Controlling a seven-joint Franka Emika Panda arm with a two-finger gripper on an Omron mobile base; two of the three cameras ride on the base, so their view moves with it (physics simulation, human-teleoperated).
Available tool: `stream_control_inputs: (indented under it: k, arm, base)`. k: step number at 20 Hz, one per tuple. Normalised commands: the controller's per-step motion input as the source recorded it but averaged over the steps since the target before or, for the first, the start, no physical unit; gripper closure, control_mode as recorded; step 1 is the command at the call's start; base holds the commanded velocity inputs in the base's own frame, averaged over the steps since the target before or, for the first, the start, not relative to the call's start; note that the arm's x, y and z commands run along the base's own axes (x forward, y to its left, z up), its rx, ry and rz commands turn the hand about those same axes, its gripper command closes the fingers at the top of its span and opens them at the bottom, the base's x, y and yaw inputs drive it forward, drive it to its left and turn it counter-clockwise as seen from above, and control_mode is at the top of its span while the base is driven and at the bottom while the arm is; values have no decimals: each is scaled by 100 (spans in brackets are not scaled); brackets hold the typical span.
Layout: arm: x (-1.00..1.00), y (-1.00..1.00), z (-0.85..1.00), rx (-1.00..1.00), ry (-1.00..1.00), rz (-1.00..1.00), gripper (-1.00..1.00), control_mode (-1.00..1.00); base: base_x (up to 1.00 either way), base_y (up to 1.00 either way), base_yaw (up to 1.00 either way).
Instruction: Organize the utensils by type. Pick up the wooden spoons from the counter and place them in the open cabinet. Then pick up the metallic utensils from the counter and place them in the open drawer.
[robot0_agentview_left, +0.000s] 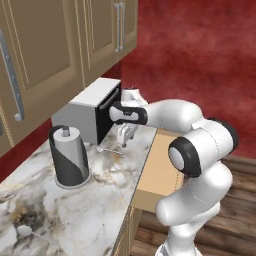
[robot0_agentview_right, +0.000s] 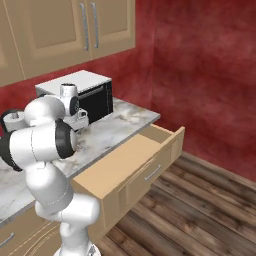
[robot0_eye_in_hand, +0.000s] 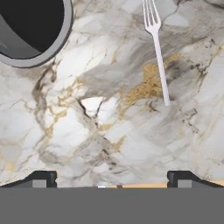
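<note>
Fork (robot0_eye_in_hand: 156, 50) lies flat on counter (robot0_eye_in_hand: 109, 131), just ahead of gripper (robot0_eye_in_hand: 112, 177); jaws spread wide, holding nothing.

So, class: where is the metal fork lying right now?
The fork lies flat on the marble counter, upper right in the hand view, ahead of the open hand; in the left base view it lies before the toaster oven.
</note>
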Motion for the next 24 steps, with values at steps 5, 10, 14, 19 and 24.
stream_control_inputs:
  k: [5,10,14,19,24]
  arm:
    - [60,10,-18,0,-9,0,-100,-100]
    - [53,20,-27,2,-6,0,-100,-100]
    - [29,22,-32,3,0,0,-100,-100]
    - [28,21,-24,1,-4,0,-100,-100]
    - [35,17,-18,0,-7,-1,-100,-100]
  base:
    - [0,0,0]
    - [0,0,0]
    - [0,0,0]
    - [0,0,0]
    - [0,0,0]
